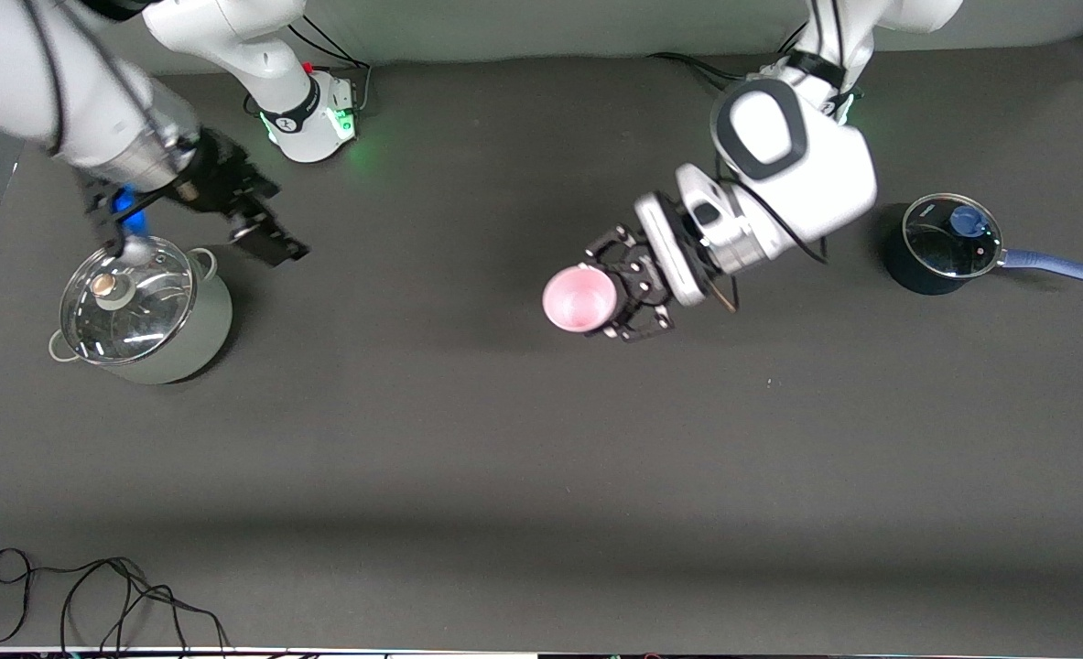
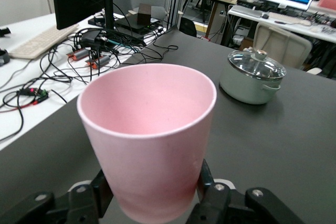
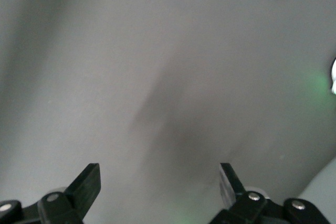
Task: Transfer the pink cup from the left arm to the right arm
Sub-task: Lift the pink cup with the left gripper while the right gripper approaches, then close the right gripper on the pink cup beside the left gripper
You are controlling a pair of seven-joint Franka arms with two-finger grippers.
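Two lidded pots sit on the table point(image 1: 541, 476): a pale green pot point(image 1: 170, 343) at the right arm's end, a dark saucepan point(image 1: 916, 270) at the left arm's end. Left gripper point(image 1: 616, 295) is clamped on the empty pink cup point(image 1: 579, 298), held upright over mid-table. Right gripper point(image 1: 262, 233) hangs beside the green pot, fingers apart.

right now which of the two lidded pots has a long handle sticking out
The dark pot with the blue handle, at the left arm's end of the table. The pale green pot at the right arm's end has only small side loops.
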